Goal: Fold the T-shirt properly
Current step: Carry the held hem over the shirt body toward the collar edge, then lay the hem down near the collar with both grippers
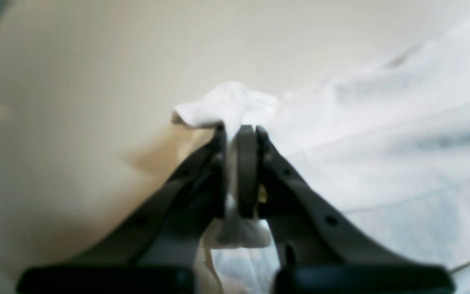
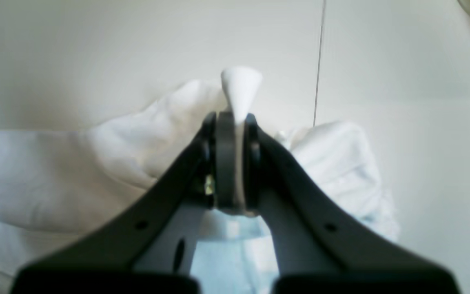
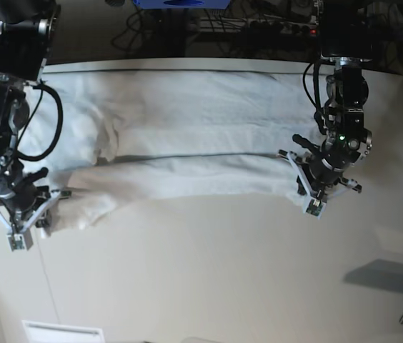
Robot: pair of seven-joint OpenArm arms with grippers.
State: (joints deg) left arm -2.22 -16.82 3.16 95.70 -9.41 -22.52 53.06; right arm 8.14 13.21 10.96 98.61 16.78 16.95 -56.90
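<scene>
A: Checking claw states first. Left claw (image 1: 239,130): jaws pressed together on a bunched white fold of the T-shirt (image 1: 402,155); in the left wrist view a tuft of cloth sticks out past the tips toward 12 o'clock, and more of it shows between the fingers (image 1: 246,171) lower down.

B: Right claw (image 2: 235,120): same picture. Jaws closed with a thin pinch of white fabric between them; a small cone of cloth stands up beyond the tips. In the right wrist view the rest of the shirt spreads away toward 9 o'clock, with a rumpled lump at about 3 o'clock of the claw.

A: Position of the garment, base view?

B: T-shirt (image 3: 187,143) lies stretched crosswise over the far half of the pale bench (image 3: 216,271), roughly from 9 to 3 o'clock, with a long fold line running through its middle. The near edge of the cloth ends at both claws.

A: So the left claw (image 3: 321,191) holds the cloth's end at 3 o'clock, and the right claw (image 3: 21,214) holds the end at 9 o'clock, slightly nearer the camera.

B: Agreed. Near half of the bench shows bare surface. Whether the gripped parts are hem or sleeve, I cannot tell; wrist views are blurred.
</scene>
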